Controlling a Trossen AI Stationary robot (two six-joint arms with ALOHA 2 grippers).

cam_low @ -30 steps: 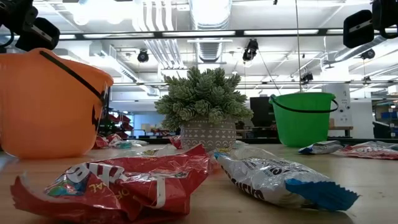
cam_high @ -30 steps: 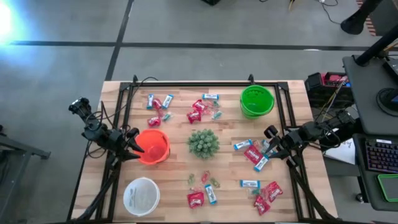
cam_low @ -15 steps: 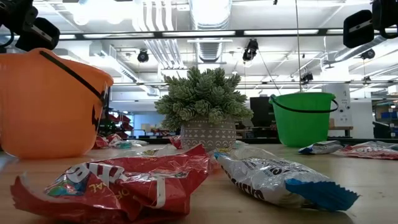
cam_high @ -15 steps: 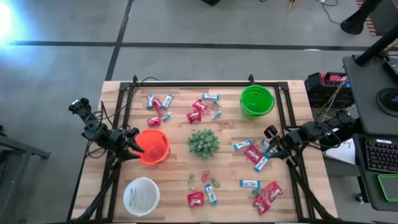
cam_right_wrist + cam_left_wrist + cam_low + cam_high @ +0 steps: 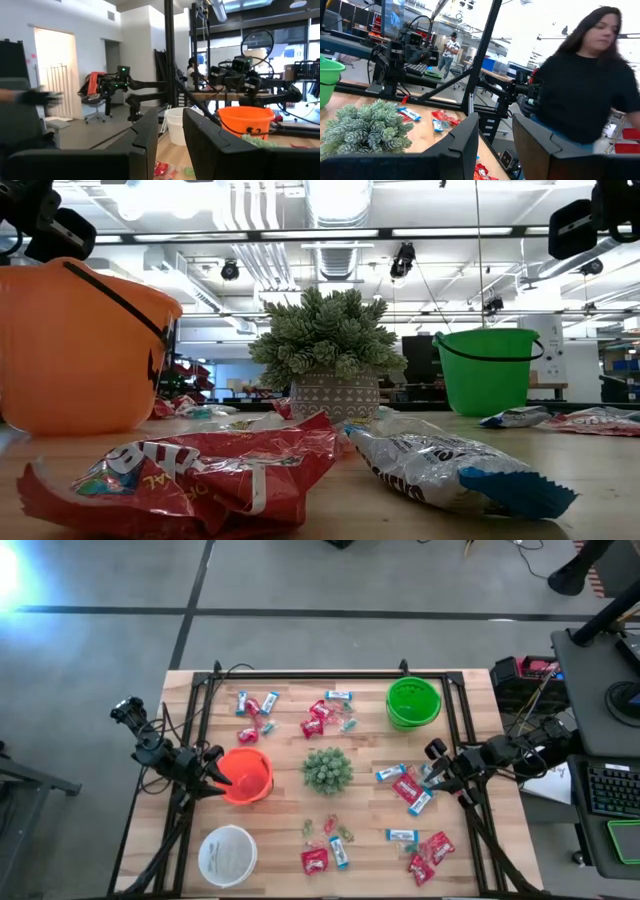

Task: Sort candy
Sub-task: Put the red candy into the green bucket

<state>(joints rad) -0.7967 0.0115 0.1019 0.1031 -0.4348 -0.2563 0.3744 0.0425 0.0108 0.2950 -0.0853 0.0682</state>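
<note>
A: While both arms hang raised off the tabletop, how are they posed?

B: Each reaches inward from its own side edge, roughly level. The left end effector sits at the rim of the orange bucket, pointing toward the plant. Its fingers stand a narrow gap apart with nothing between them.

A: And the right one?

B: The right end effector points back toward the middle of the tabletop. Its fingers are also narrowly parted and empty.

A: Where is the candy?

B: None is held. Just beside and under the right end effector lie a red packet and blue-and-white bars. More red packets lie nearer the front edge on that side. Beyond the plant from both end effectors, a cluster sits toward the far edge, with another cluster behind the orange bucket. A red packet and a bar lie front of the plant.

A: Other containers?

B: The green bucket stands far of the right end effector; the white bowl lies front of the left one. A person shows past the left fingers.
</note>
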